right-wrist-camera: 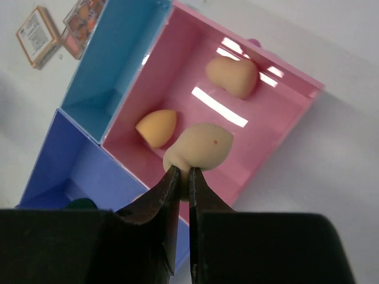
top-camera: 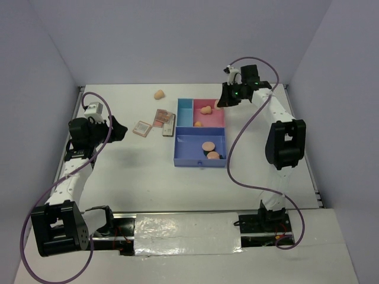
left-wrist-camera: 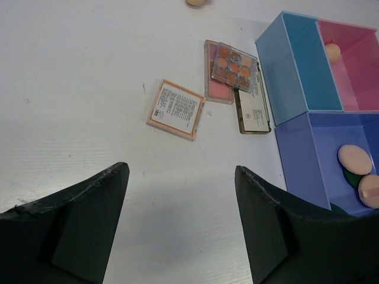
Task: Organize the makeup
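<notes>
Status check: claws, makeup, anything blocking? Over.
Right claw shut on peach sponge, above pink compartment. Left claw open, empty, short of the palettes. One loose sponge left to collect; nothing blocking the drop.

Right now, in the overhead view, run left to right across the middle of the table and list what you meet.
The left gripper, open → square peach-edged palette → pink-pan palette → light blue compartment → pink compartment. Left out, since they overlap others in left-to-right position: narrow palette, loose sponge, right gripper with its held sponge.
</notes>
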{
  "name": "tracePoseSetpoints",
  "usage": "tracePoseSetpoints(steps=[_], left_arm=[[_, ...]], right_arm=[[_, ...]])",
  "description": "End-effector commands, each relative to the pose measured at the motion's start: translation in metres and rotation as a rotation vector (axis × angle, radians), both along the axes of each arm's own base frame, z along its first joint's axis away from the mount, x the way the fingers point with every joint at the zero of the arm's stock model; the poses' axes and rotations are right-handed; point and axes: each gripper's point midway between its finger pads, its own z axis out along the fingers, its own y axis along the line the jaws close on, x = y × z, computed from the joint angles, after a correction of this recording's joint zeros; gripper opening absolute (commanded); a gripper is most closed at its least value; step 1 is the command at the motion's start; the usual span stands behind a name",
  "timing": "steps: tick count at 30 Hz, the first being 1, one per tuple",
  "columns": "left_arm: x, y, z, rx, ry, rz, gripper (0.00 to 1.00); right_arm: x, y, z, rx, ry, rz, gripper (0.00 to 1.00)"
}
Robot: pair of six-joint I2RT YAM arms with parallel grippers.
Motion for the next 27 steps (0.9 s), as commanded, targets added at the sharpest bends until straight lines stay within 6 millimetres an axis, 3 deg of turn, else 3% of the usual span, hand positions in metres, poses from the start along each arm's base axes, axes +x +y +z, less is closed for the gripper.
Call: tracePoseSetpoints(steps=[1, 4, 13, 18, 27], left_arm=[[0.004, -0.001, 0.011, 0.016, -0.052, -0.021, 0.84], [0.004, -0.002, 0.011, 0.015, -0.052, -0.024, 0.84], [0.004, -0.002, 0.010, 0.009, -0.049, -0.029, 0.85], [0.004, -0.002, 0.008, 0.009, -0.045, -0.024, 0.85], [0.006, -0.009, 0.007, -0.022, -0.060, -0.054, 0.84]], right_arm=[[0.007, 0.019, 0.006, -0.002, -0.034, 0.049, 0.02], [0.008, 0.028, -0.013, -0.029, 0.001, 0.057, 0.08], [0.009, 0.034, -0.035, -0.085, 0.025, 0.051, 0.28], [0.011, 0.034, -0.037, -0.099, 0.021, 0.049, 0.50], [0.011, 0.034, -0.019, -0.097, -0.029, 0.057, 0.56]])
